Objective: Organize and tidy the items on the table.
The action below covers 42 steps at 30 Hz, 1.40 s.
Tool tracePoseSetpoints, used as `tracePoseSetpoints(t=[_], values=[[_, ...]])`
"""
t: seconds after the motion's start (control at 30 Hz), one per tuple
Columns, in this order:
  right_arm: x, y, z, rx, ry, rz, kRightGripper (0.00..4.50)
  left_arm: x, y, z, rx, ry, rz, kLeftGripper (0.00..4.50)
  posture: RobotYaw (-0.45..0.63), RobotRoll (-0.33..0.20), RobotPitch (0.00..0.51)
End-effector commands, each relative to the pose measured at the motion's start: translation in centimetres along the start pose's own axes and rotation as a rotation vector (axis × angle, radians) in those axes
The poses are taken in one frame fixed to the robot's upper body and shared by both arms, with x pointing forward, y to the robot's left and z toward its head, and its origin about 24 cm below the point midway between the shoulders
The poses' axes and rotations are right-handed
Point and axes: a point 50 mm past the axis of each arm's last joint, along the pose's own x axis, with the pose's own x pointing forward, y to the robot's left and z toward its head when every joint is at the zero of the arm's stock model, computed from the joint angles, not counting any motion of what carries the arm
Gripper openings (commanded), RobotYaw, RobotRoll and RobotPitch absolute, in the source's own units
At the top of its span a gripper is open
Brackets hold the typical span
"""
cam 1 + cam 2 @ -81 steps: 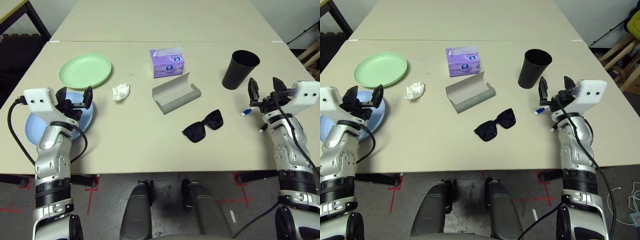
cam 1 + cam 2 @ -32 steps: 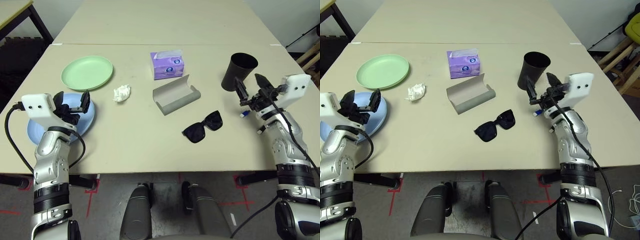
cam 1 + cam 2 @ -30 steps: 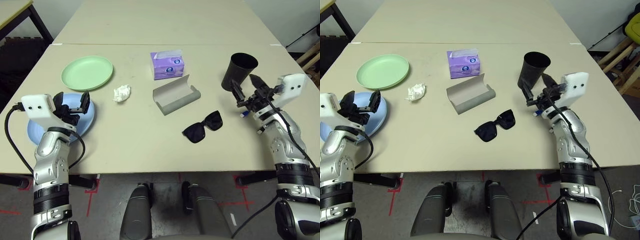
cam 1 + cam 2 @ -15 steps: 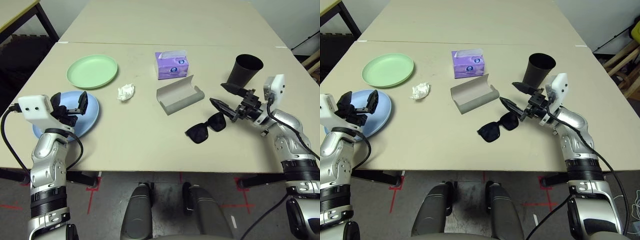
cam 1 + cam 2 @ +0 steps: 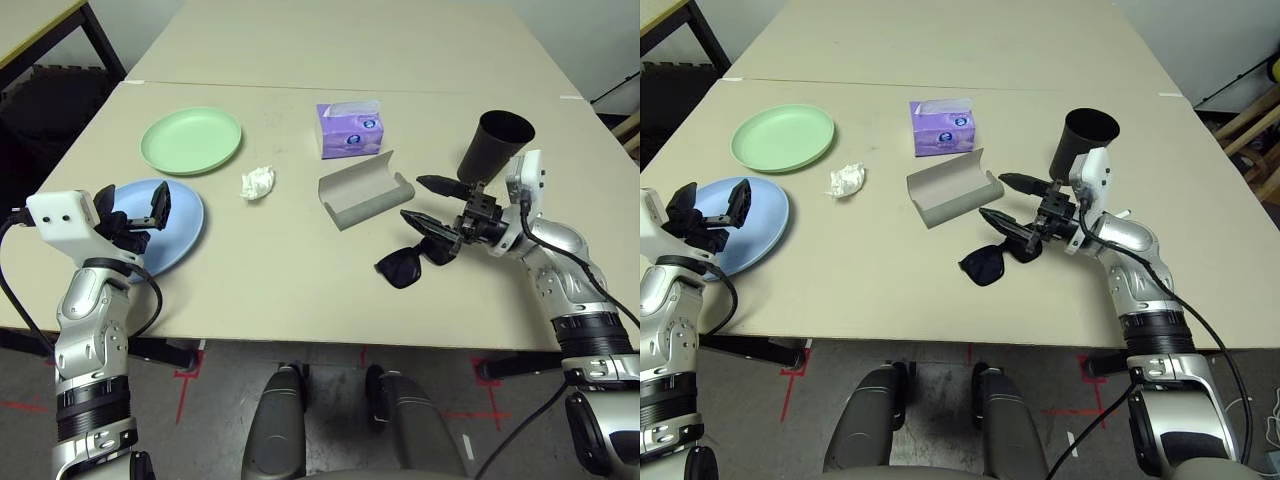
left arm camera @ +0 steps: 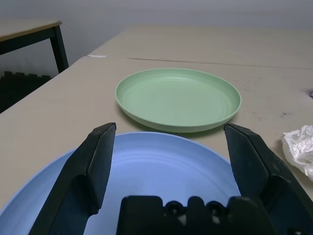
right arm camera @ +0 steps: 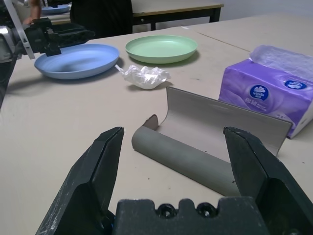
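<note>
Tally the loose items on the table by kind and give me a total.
Plates: 2, pale green and light blue
Crumpled tissue: 1
Tissue box: 1
Glasses case: 1
Sunglasses: 1
Cup: 1
Markers: 2
Total: 9

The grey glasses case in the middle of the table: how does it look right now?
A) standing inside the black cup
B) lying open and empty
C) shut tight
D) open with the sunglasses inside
B: the grey glasses case lies open with nothing in it, while the black sunglasses lie on the table beside it.
</note>
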Motion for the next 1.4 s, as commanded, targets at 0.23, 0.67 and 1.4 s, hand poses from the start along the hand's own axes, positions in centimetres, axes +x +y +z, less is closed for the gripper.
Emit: tracePoseSetpoints(t=[0.23,0.67,1.4], values=[[0.0,-0.3,1.1,-0.024,0.013,-0.006,4.50,0.0,-0.2,0.1,-0.004,0.012,-0.014,4.48,0.15,0.000,0.198],[-0.2,-0.1,1.3,-0.022,0.027,0.061,4.50,-0.4,-0.2,0.3,0.004,0.016,-0.014,4.48,0.17,0.000,0.208],[0.5,1.0,0.6,-0.192,0.017,0.259,4.50,-0.5,0.2,0.8,0.025,0.028,-0.036,4.48,0.20,0.000,0.210]])
